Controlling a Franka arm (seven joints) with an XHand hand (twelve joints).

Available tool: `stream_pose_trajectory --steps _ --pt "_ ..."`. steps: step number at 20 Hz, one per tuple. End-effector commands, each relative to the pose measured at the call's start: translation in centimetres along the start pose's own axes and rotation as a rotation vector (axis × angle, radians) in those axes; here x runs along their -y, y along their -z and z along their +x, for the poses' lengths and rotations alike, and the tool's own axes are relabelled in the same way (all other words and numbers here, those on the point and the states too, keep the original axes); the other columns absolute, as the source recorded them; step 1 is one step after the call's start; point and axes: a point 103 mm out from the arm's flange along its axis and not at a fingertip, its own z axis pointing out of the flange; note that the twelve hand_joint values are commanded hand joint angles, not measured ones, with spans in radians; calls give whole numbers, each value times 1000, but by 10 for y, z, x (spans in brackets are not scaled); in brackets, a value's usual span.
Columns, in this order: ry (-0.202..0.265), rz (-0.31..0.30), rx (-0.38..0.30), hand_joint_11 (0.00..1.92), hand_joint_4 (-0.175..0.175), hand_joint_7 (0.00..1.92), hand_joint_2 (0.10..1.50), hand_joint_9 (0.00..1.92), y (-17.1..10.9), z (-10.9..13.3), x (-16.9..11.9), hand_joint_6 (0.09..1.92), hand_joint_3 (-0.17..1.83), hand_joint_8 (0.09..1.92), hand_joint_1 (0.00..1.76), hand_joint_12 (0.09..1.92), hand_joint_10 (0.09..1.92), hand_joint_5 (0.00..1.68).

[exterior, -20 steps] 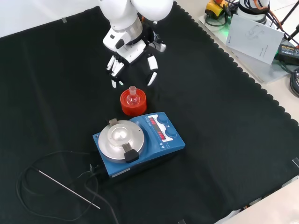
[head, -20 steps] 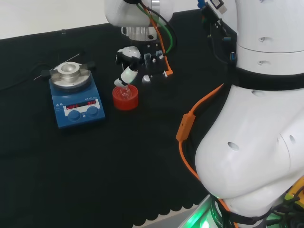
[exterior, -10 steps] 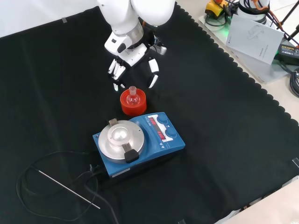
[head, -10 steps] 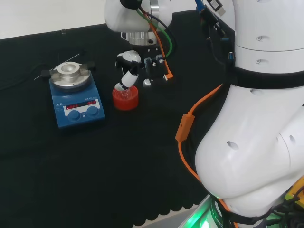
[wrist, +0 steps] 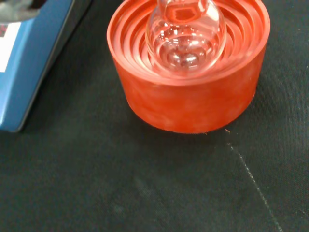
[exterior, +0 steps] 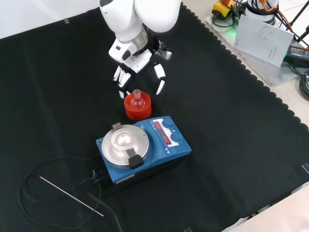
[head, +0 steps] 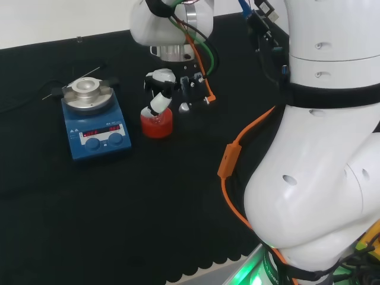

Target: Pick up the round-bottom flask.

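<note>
Hand point(exterior: 137, 63) with fingers spread wide, empty, just above round-bottom flask point(exterior: 137, 101), flask seated in red stand point(exterior: 137, 110)

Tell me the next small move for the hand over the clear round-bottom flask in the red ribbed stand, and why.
Probably ease the hand down a little further so its spread fingers come beside the neck of the clear round-bottom flask, then close. The front view shows the fingers open just beyond the flask, touching nothing, and the flask sitting upright in the red ribbed stand.
</note>
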Motion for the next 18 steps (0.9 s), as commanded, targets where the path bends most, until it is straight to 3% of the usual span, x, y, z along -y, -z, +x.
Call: stream_pose_trajectory --steps 1,5,18 --pt "30 22 33 423 -143 584 425 640 -6 -2 -6 845 815 1044 652 1443 1012 242" --pt "43 12 54 425 -143 582 427 638 -8 -3 -5 853 812 1046 648 1443 1014 250" --pt "14 9 74 554 -159 714 423 808 -15 -19 -3 989 825 999 752 1395 926 320"
